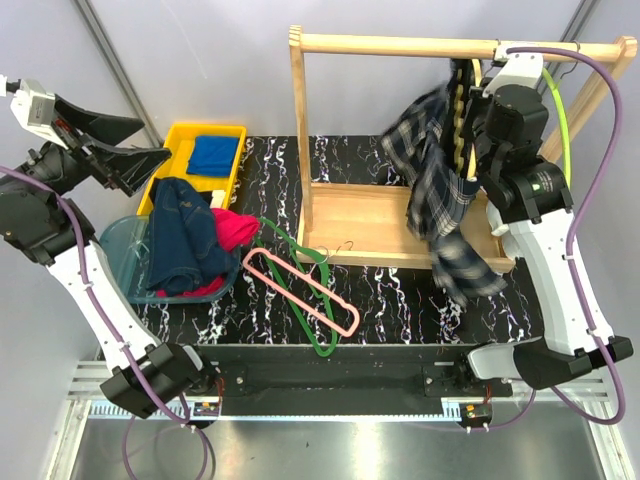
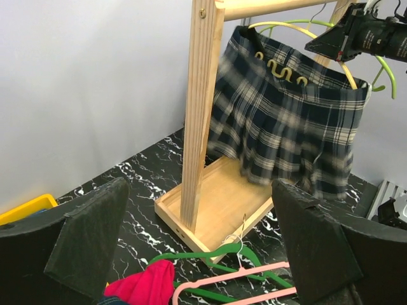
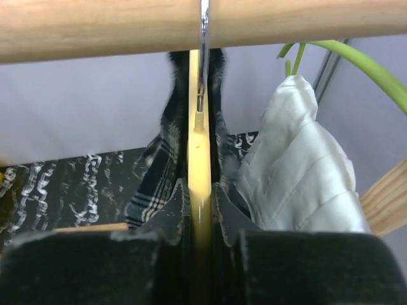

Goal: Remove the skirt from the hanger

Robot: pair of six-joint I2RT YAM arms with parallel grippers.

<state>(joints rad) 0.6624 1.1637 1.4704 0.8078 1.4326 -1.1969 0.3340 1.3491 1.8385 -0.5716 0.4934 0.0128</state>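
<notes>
Rack scene: the plaid skirt (image 1: 440, 190) hangs on the cream hanger (image 3: 198, 171) from the top rail of the wooden rack (image 1: 300, 130), toward the rail's right end, its hem over the right part of the rack's base tray. The cloth shows blurred in the top view.

The right tool (image 3: 200, 194) pinches the cream hanger just under the rail, one finger pressed on each side of its thin edge, with plaid cloth falling to both sides. The hanger's metal hook sits over the rail. A white garment (image 3: 299, 171) hangs on the same rail, just right of the skirt.

The left tool (image 1: 130, 140) stands spread wide, well left of the rack and raised above the desk (image 1: 400, 300), touching nothing.

On the desk in front of the rack's left post lie a pink hanger (image 1: 350, 322) and a green hanger (image 2: 184, 256), crossed. Farther left of the rack, a yellow bin (image 1: 205, 127) holds blue cloth (image 1: 215, 155), and a clear tub (image 1: 115, 245) holds denim (image 1: 185, 235) and magenta cloth (image 1: 237, 228).
</notes>
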